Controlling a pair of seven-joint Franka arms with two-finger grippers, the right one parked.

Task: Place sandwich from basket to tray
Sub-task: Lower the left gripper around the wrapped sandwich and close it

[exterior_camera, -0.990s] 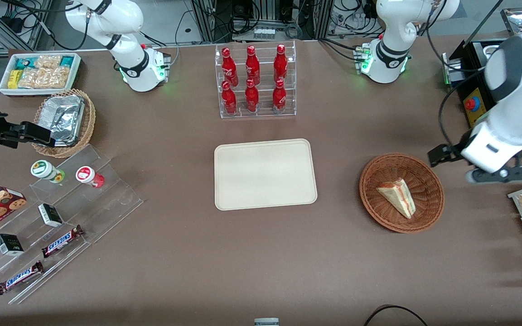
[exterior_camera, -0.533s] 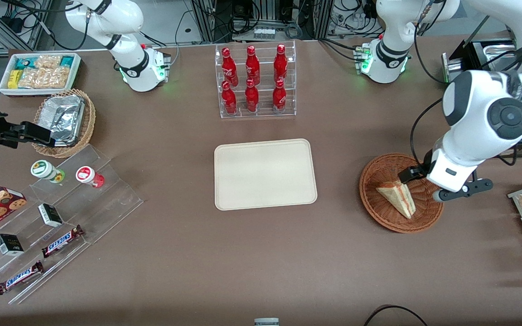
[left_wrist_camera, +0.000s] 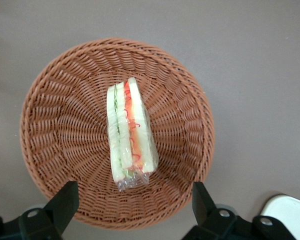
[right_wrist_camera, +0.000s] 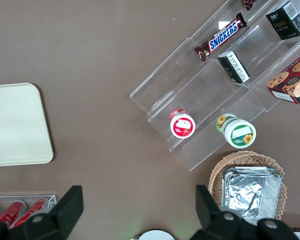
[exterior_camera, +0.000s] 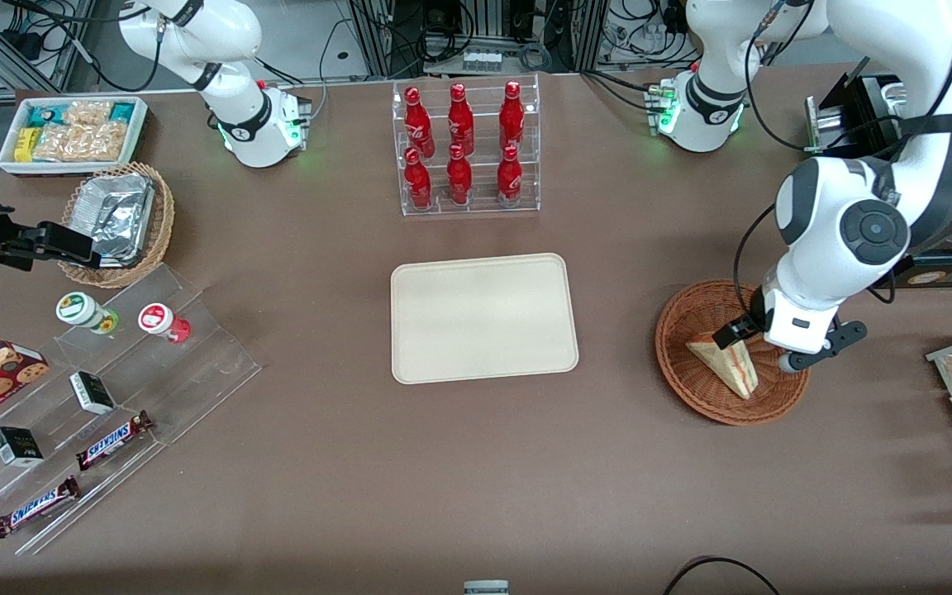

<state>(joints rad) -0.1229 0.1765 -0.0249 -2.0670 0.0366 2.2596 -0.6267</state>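
Taking the basket [exterior_camera: 732, 352] as the landmark and working from the front camera outward: the sandwich [exterior_camera: 725, 363] lies inside it, its narrow tip pointing toward the rim nearest the camera, still wrapped in clear film, with the red and green filling stripe facing up. The gripper [left_wrist_camera: 132, 207] hangs directly above the basket, its fingers [left_wrist_camera: 65, 200] spread wide apart and holding nothing; in the wrist view they straddle the wedge's blunt end without touching it. The tray [exterior_camera: 484, 317] sits well apart from the basket, toward the parked arm's end of the table, with nothing on it. A rack of red bottles [exterior_camera: 466, 147] stands farther from the camera than the tray.

The pick has not yet begun, so the risks lie in the descent. The wedge is soft and the wrap looks slick: closing across the broad faces could squash the bread, while a grip too near the end could let it slide out. Spread this wide, a fingertip could also catch the woven wall and drag or tip the light basket.
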